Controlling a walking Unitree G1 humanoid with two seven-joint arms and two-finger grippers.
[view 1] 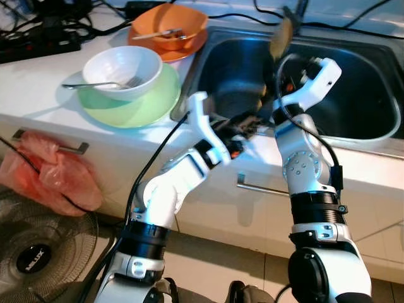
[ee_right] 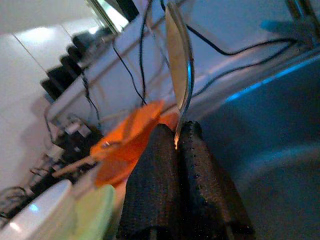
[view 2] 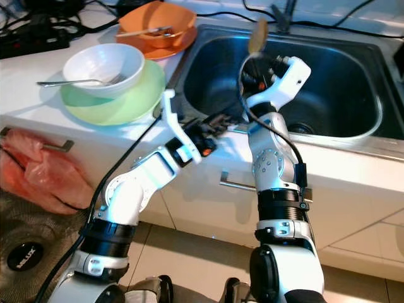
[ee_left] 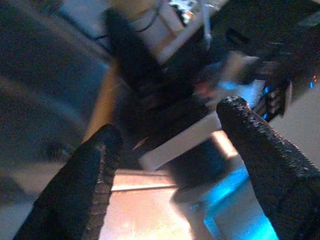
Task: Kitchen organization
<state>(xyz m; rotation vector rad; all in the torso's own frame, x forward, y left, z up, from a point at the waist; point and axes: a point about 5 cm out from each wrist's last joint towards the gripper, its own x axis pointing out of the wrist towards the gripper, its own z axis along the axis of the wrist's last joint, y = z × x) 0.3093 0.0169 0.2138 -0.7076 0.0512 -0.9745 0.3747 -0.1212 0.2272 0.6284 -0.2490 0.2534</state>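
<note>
The right gripper [ee_right: 177, 145], fingers pinched tight on a spoon [ee_right: 179, 65], holds it bowl-up over the steel sink [view 1: 353, 82]. The left gripper [ee_left: 170, 150], fingers spread and empty, hovers at the sink's front edge. Most work appears to remain: a white bowl [view 1: 123, 71] holding a fork [view 1: 104, 84] sits on a green plate [view 1: 136, 104], beside an orange bowl [view 1: 169, 26] with utensils.

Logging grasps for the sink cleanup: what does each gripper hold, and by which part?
The right gripper pinches a spoon by its handle, bowl upward, over the sink. The left gripper is open, holding nothing.
</note>
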